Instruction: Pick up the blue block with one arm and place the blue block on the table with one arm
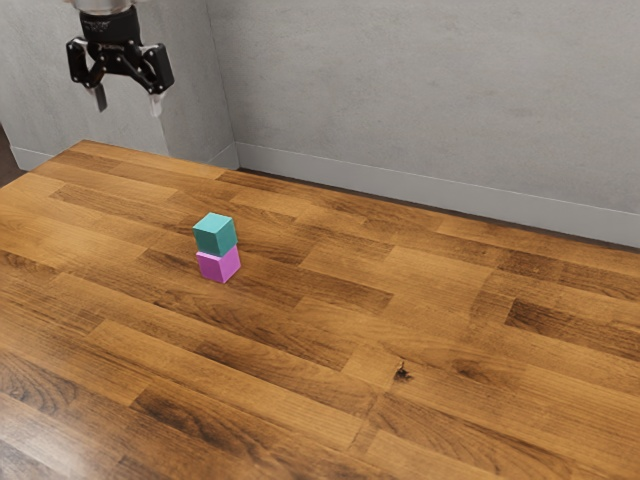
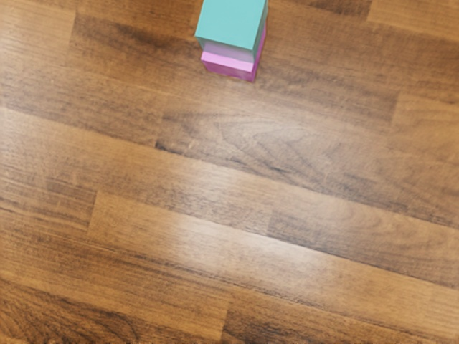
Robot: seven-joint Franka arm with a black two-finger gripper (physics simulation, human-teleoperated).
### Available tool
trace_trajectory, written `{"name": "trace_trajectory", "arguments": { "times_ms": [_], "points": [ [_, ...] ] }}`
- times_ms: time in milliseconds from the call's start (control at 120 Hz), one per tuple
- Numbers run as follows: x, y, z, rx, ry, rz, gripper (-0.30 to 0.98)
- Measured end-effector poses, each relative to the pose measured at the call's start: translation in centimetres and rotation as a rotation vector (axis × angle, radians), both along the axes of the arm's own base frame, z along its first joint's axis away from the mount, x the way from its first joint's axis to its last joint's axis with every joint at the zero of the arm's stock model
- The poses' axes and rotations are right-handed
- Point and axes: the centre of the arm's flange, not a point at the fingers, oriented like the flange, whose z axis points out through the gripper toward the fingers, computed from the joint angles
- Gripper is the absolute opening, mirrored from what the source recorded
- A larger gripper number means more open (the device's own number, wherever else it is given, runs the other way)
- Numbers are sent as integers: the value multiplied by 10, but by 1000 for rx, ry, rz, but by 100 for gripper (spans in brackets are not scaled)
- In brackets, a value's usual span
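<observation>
Judging by how things lie now, I would say the task stands at its very beginning. The blue block (image 1: 215, 235), which looks rather teal, sits on top of the pink block (image 1: 220, 265), and this lower one rests on the surface (image 1: 450, 330). The claw (image 1: 128, 101) is released, its two fingers well apart and with nothing between them, and it hangs high above, at the exterior view's upper left, well apart from the stack. So neither the picking up nor the putting down is done. What remains is, I think, all of it: to bring the claw over the stack, to close it on the upper block only, to lift this block free, and to set it directly on the surface beside the lower one. The lower block should better not be touched, because a small push could make the stack fall.
</observation>
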Motion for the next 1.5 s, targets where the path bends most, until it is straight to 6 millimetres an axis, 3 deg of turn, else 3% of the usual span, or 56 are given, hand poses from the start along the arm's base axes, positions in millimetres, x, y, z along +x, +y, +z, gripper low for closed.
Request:
{"name": "trace_trajectory", "arguments": {
  "times_ms": [100, 117, 192, 267, 333, 425, 475, 550, 617, 658, 700, 767, 808, 858, 1000, 1067, 1258, 1358, 1433, 1500],
  "points": [
    [-2, 0, 2, -1, 0, 9, 69],
    [-6, 0, 13, 0, -20, 10, 69],
    [-63, -15, 115, 7, -227, -13, 69],
    [-104, -46, 164, -2, -331, -72, 69],
    [-123, -75, 182, -13, -368, -132, 69],
    [-128, -111, 183, -30, -366, -209, 69],
    [-118, -126, 168, -35, -327, -236, 69],
    [-92, -141, 127, -29, -225, -256, 69],
    [-79, -151, 81, -8, -132, -270, 69],
    [-78, -151, 39, 1, -64, -272, 68],
    [-72, -122, -8, 5, 13, -217, 68],
    [-67, -32, -52, 3, 74, -38, 68],
    [-66, 6, -64, 9, 73, 35, 69],
    [-61, 25, -73, 24, 60, 67, 69],
    [-26, 32, -99, 75, -4, 31, 69],
    [17, 38, -121, 80, -26, 11, 69],
    [75, 93, -194, 79, -59, 35, 69],
    [112, 104, -222, 47, -101, 22, 69],
    [125, 103, -233, -5, -130, 16, 69],
    [124, 97, -241, -45, -129, 7, 69]
  ]
}}
